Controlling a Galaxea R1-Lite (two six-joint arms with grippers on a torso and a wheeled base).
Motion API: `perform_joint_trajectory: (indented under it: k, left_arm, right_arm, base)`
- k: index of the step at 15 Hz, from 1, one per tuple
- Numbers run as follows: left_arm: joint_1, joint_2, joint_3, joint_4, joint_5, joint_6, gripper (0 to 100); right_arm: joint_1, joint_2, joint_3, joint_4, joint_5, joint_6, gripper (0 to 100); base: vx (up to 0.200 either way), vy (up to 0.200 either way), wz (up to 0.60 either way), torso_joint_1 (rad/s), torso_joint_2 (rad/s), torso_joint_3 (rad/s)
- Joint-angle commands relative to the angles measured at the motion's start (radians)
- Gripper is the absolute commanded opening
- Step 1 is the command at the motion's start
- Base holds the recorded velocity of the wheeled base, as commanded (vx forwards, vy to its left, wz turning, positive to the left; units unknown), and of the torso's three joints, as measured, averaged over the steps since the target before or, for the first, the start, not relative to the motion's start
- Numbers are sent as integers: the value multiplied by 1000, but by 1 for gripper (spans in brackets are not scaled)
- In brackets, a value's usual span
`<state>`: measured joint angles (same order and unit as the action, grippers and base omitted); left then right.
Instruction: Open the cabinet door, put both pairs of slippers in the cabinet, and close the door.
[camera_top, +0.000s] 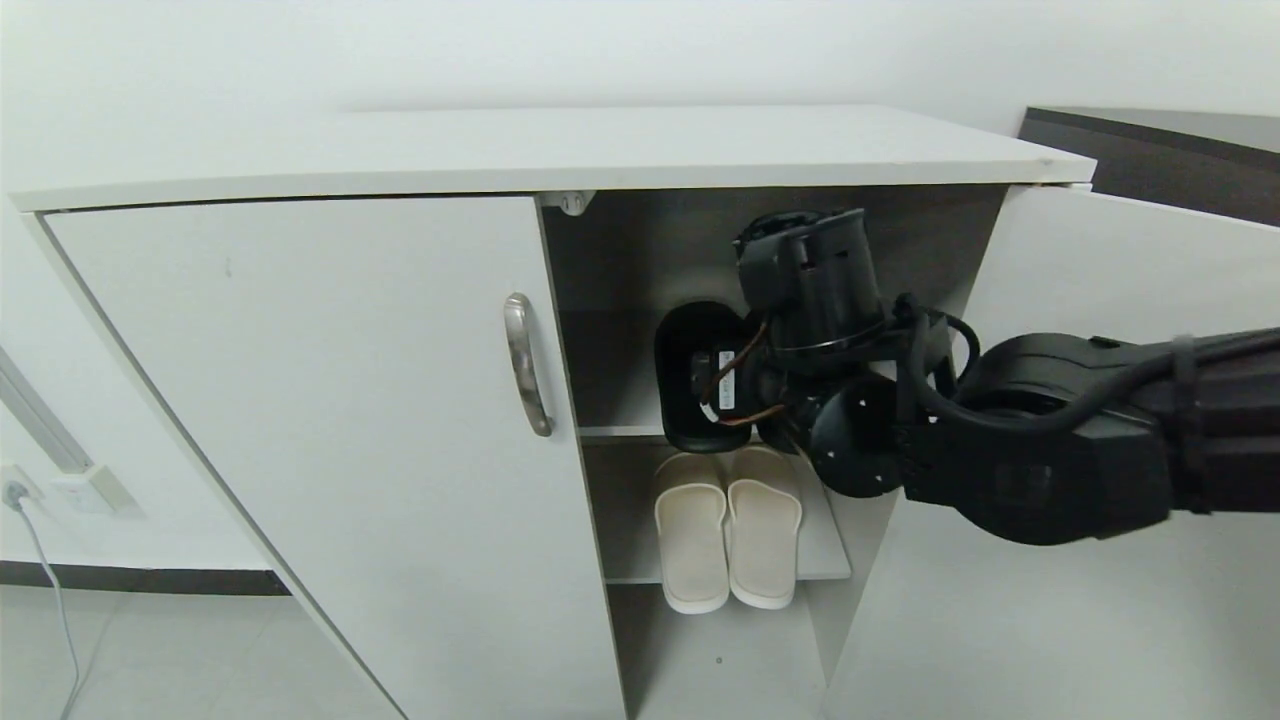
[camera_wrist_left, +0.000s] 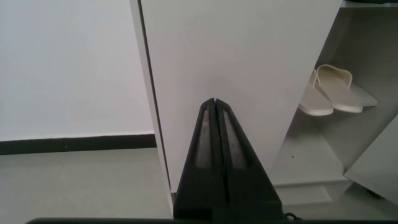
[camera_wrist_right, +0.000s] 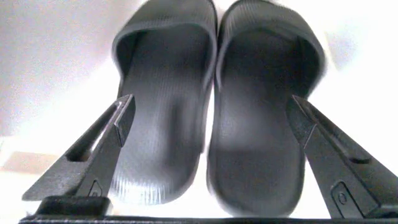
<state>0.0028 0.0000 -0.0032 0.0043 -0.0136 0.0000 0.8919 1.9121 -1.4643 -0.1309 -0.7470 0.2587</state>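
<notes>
Your right tool (camera_wrist_right: 210, 106) astride the black slippers (camera_wrist_right: 168, 124) on the upper shelf (camera_top: 620, 432).
It is spread wide, clamping nothing; your left tool (camera_wrist_left: 214, 102) is closed and empty.

A white wall (camera_top: 600, 50) meets a pale floor (camera_top: 150, 650) along a dark skirting board (camera_top: 140, 578), with a socket (camera_top: 90, 492) and cable (camera_top: 47, 580) low down.

White wall (camera_top: 600, 50) at back. Low on robot's left: wall socket (camera_top: 90, 492) w/ plug (camera_top: 14, 494) beside it, grey cable (camera_top: 55, 600) hanging twd pale floor (camera_top: 150, 660). Black baseboard (camera_top: 130, 578) along wall bottom. Grey trunking (camera_top: 40, 420) runs diagonally above socket. Dark furniture (camera_top: 1180, 160) far right, type unclear.
</notes>
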Motion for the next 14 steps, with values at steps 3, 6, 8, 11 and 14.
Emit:
perform_joint_trajectory:
  k: [3, 6, 8, 11, 14]
  left_arm:
    - [0, 0, 0, 0, 0, 0, 0]
    - [0, 0, 0, 0, 0, 0, 0]
    - [0, 0, 0, 0, 0, 0, 0]
    - [0, 0, 0, 0, -2, 2, 0]
    - [0, 0, 0, 0, 0, 0, 0]
  right_arm:
    - [68, -180, 268, -150, 11, -4, 100]
    - [99, -219, 449, -306, 64, -22, 0]
    - [108, -232, 539, -401, 101, -61, 0]
    - [110, -220, 604, -513, 144, -84, 0]
    - [110, -219, 608, -515, 153, -82, 0]
  base:
    - [0, 0, 0, 0, 0, 0]
    - [0, 0, 0, 0, 0, 0]
    - [0, 0, 0, 0, 0, 0]
    - [0, 0, 0, 0, 0, 0]
    - [0, 0, 0, 0, 0, 0]
